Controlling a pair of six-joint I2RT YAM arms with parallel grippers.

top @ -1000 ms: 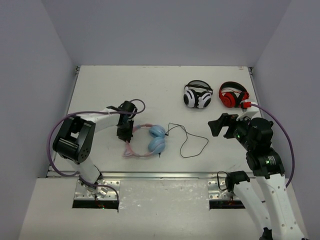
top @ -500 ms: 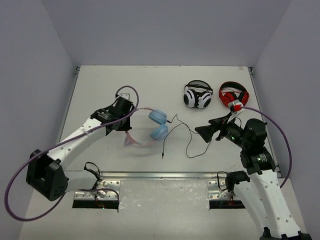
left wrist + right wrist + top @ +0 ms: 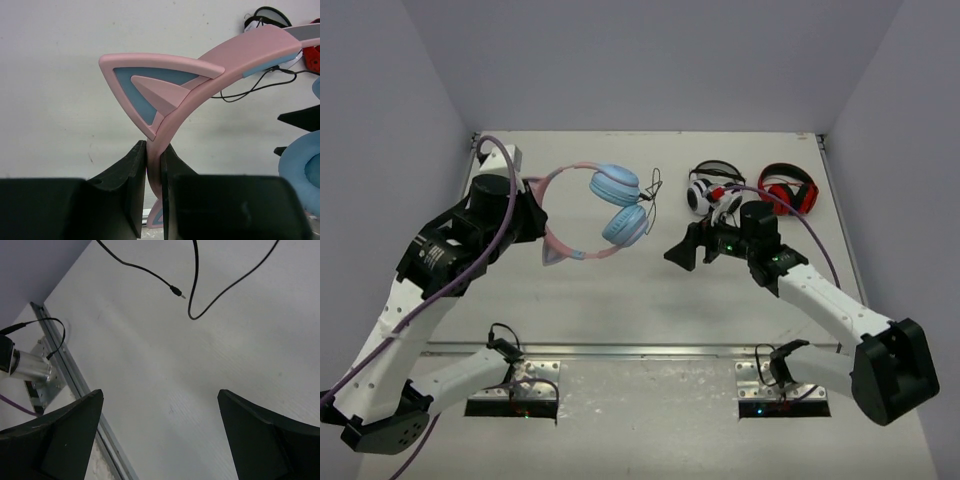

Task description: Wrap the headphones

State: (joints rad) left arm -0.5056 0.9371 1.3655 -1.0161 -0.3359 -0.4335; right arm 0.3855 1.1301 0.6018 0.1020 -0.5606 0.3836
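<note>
Pink headband (image 3: pixel 225 55) sits clenched in your left jaws, holding the headphones (image 3: pixel 623 226) raised at upper centre of the overhead view; right jaws hang released, empty; next, catch the loose cable (image 3: pixel 150 272) near its plug (image 3: pixel 176 290) to start winding.

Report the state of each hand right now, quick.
Left hand: closed on the headphones, clamping their pink headband.
Right hand: open, holding nothing.
</note>
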